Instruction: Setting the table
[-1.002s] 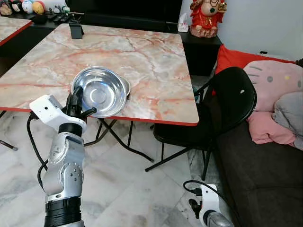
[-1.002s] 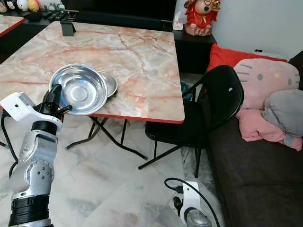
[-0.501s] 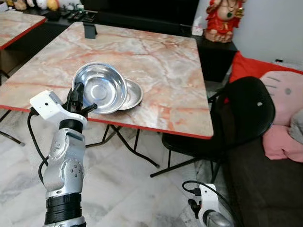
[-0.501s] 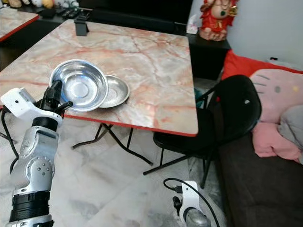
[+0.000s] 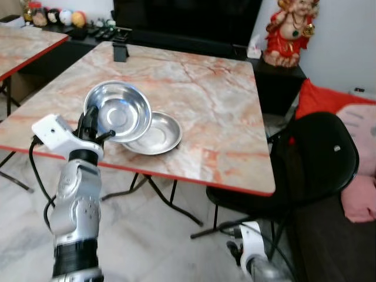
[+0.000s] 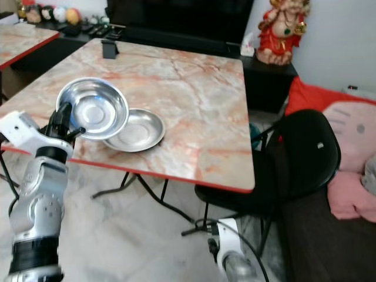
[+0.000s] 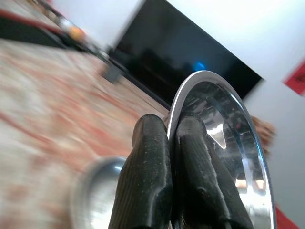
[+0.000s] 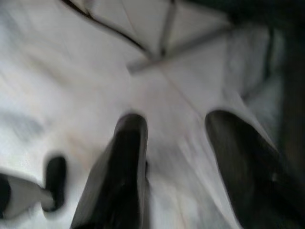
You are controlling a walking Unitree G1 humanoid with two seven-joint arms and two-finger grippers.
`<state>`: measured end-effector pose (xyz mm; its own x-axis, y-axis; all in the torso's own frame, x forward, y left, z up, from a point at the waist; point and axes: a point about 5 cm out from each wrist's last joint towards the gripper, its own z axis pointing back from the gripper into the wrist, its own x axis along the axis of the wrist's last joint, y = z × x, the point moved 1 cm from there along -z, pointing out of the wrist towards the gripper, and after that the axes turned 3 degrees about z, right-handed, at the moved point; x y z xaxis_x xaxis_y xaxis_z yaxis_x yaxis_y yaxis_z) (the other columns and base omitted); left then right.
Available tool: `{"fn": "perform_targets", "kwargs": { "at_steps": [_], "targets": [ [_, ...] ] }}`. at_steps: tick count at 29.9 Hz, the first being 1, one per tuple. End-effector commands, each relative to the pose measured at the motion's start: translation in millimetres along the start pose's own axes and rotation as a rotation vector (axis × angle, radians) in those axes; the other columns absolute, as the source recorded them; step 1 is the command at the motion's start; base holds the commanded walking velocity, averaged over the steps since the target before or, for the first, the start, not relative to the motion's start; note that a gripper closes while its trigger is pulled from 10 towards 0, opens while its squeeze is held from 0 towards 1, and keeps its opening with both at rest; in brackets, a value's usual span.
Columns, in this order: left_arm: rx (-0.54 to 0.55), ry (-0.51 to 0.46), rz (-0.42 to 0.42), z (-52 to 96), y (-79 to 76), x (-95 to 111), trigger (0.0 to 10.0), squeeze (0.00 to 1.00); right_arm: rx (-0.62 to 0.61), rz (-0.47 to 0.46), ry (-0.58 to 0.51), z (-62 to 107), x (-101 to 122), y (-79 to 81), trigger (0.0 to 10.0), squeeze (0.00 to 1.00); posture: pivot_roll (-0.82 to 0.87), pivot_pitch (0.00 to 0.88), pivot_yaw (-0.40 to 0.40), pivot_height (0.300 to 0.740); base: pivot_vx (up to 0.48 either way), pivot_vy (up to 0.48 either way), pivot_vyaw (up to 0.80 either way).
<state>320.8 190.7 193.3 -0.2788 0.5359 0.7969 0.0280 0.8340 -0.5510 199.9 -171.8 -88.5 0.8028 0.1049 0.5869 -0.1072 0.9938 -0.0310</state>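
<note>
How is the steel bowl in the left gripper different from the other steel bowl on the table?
The held bowl is tilted, its inside facing the camera; the other bowl lies flat on the table.
The left gripper pinches the held bowl's rim; nothing grips the other bowl.
The held bowl overlaps the other bowl's left edge and partly hides it.
Both are round, shiny and empty.

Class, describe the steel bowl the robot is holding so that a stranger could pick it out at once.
Near the marble table's front left edge are two steel bowls, one held in the air. The held bowl is tilted, its rim pinched by the left gripper; the other bowl lies flat on the table.
</note>
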Motion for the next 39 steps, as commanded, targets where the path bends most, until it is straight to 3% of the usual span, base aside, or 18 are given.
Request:
{"fn": "perform_targets", "kwargs": {
  "at_steps": [1,21,30,35,39],
  "targets": [
    [-0.019,-0.022,-0.017,-3.7,-4.0,7.6,10.0,0.0,0.003,0.004,-0.019,-1.4,8.3,1.4,10.0,0.0,0.04,0.0,-0.105,0.74,0.292,0.0,0.0],
    [-0.004,0.031,-0.024,-4.7,-0.1,-0.7,10.0,0.0,0.013,0.011,-0.013,-1.7,8.3,3.3,10.0,0.0,0.04,0.005,-0.098,0.74,0.241,0.0,0.0],
    [0.108,0.142,0.06,4.2,21.1,-9.3,10.0,0.0,0.019,0.015,-0.012,-1.8,8.6,4.0,10.0,0.0,0.03,0.013,-0.096,0.74,0.0,0.0,0.0],
    [0.194,0.154,0.052,7.6,40.2,1.8,10.0,0.0,0.021,0.036,-0.005,-1.9,8.5,4.4,10.0,0.0,0.04,0.018,-0.093,0.74,0.0,0.0,0.0],
    [0.214,0.197,-0.017,10.6,49.7,3.3,10.0,0.0,0.023,0.032,-0.004,-1.9,8.3,4.6,10.0,0.0,0.04,0.018,-0.093,0.74,0.0,0.0,0.0]
  ]
}}
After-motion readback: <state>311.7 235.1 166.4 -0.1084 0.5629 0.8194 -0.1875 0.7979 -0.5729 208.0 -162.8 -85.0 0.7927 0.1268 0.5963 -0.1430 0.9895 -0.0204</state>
